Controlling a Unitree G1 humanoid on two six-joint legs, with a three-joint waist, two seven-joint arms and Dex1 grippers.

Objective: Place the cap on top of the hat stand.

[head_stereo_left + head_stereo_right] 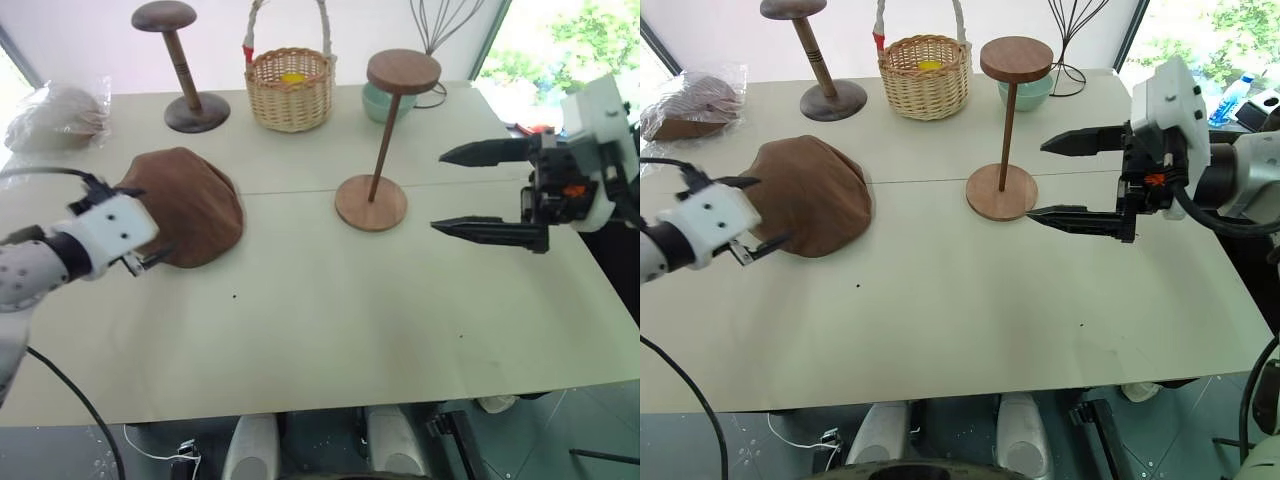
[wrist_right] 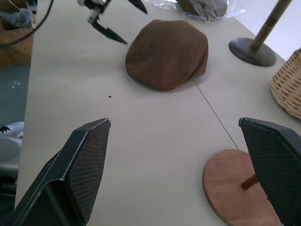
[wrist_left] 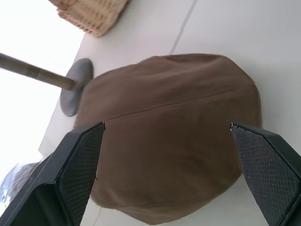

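Note:
The brown cap (image 1: 190,205) lies dome-up on the left half of the table. My left gripper (image 1: 145,225) is open at the cap's near-left edge, level with it, its fingers spread much less wide than the cap (image 3: 169,136); I cannot tell whether they touch the fabric. The hat stand (image 1: 385,150) is upright in the middle of the table, with a slanted thin rod, a round top disc and a round base. Just right of the stand's base, my right gripper (image 1: 438,191) hovers open above the table, pointing left and holding nothing.
At the back stand a darker, shorter stand (image 1: 180,70), a wicker basket (image 1: 290,90), a green bowl (image 1: 378,103) and a wire frame (image 1: 440,25). A clear plastic bag (image 1: 55,115) lies at the far left. The table (image 1: 320,330) ends close in front.

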